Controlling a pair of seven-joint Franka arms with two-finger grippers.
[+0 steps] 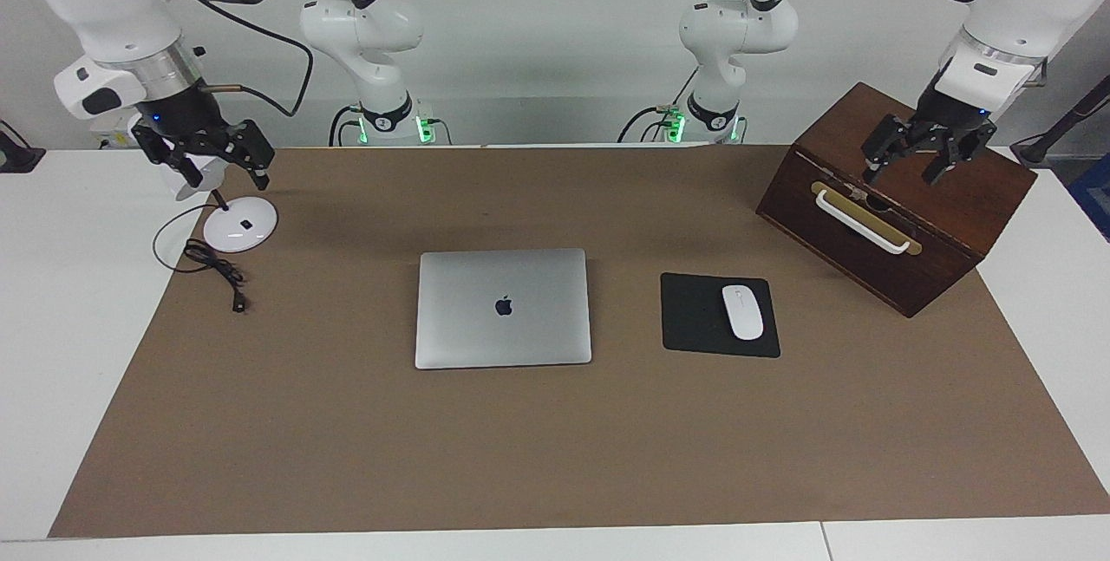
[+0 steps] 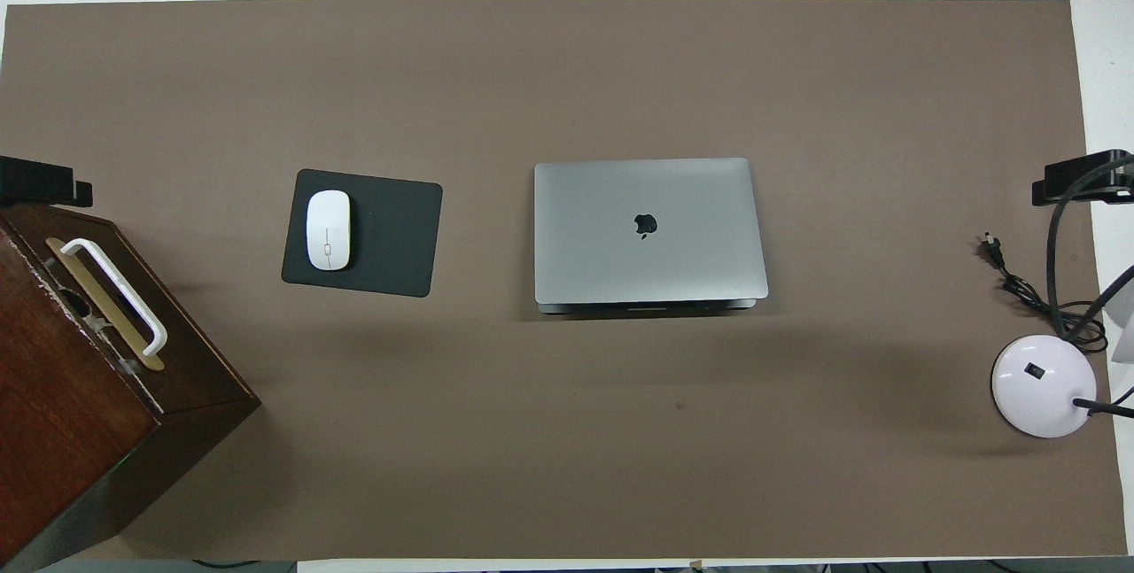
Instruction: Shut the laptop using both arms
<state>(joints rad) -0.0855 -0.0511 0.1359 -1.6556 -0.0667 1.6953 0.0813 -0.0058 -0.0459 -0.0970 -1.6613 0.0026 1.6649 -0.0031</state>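
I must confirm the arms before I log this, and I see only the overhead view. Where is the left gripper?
Observer: The left gripper hangs over the wooden box.
Operator: And the right one?
Observer: The right gripper is over the lamp base, at the right arm's end of the table.
Operator: Do the jaws hold anything?
Observer: No, both pairs of jaws stand open and empty.

Robotics laboratory arranged as an office workstation: two white arms [image 1: 364, 32] mounted at a white desk [image 1: 69, 301] with brown mat [image 1: 555, 440], laptop [image 1: 503, 308], mousepad [image 1: 719, 316], mouse [image 1: 742, 311].
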